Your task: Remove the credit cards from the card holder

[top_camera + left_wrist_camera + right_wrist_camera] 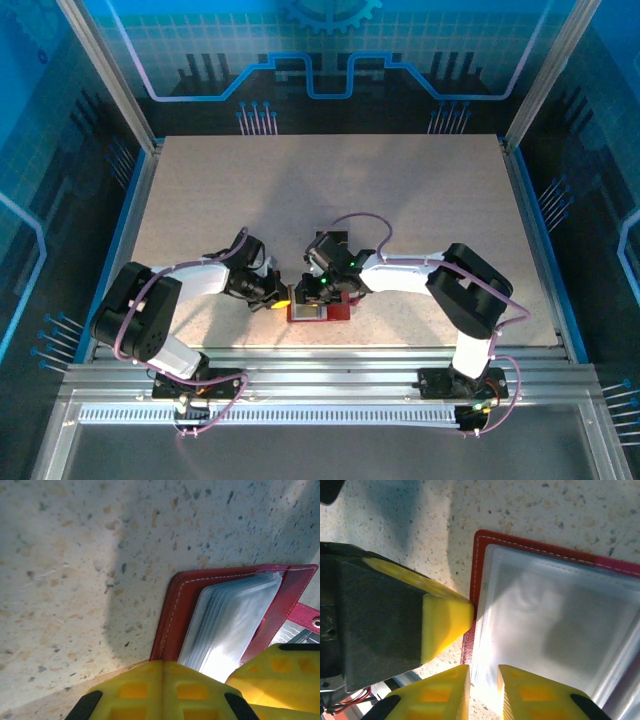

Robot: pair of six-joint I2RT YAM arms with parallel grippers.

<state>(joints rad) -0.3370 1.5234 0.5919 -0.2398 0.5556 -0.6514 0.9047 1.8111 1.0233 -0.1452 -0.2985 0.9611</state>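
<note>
The red card holder point(336, 311) lies open on the speckled table near the front edge, its pale grey pockets point(560, 620) facing up. Its red cover point(175, 610) frames the stacked pockets point(235, 615), and a red tab with a snap point(309, 616) sticks out at the right. The credit cards are hidden inside the pockets. My left gripper point(162, 666) is shut, its tips resting on the cover's left edge. One of its fingers point(445, 620) touches the red rim. My right gripper point(484, 680) stands narrowly open astride the pockets' edge.
The card holder sits close to the table's front edge and the metal rail point(320, 370) before it. Bare speckled tabletop point(330, 190) stretches behind both arms. Blue walls and frame posts point(110, 80) enclose the sides and back.
</note>
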